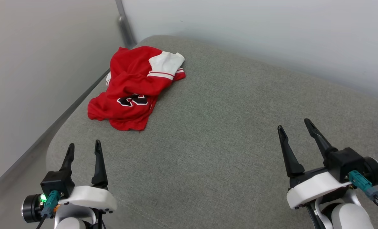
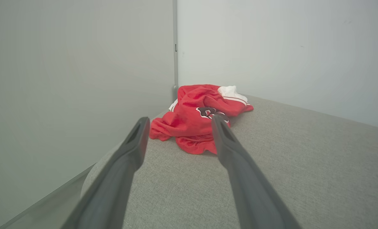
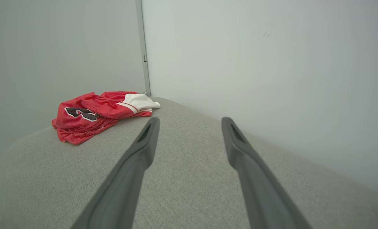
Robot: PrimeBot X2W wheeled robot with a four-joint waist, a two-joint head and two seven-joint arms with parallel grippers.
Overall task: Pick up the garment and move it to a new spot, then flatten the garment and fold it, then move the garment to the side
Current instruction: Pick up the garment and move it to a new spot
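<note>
Head view: garment (image 1: 134,87) sits crumpled on the grey cushion (image 1: 227,143), in the far left area, close to the corner where the two pale walls meet at a metal post (image 1: 125,28).

Edges:
- The cushion's left edge runs along the left wall (image 1: 32,63), with a dark strip between them. The garment's left side lies near that edge. Can't tell if any of it hangs over.
- The far edge runs along the back wall (image 1: 271,31). The garment's far end is close to it.
- The near-left corner of the cushion is rounded, just beyond the left gripper.

Room: there is a wide stretch of bare grey fabric right of the garment, and more between the garment and both grippers.

Garment axis:
- The long axis runs diagonally, from the near-left red hem up to the far-right end, roughly parallel with the left edge.
- The white striped panel is at the far end, toward the corner.
- The black white-outlined numeral is on the near half, partly folded under.
- It is bunched, not flat.

Grippers:
- Left gripper (image 1: 84,143) is at the lower left with fingers spread wide and nothing between them, well short of the garment. In the left wrist view it points straight at the red heap.
- Right gripper (image 1: 293,124) is at the lower right, also spread wide and empty, well apart from the garment. In the right wrist view the garment lies off to the left of its fingers.
</note>
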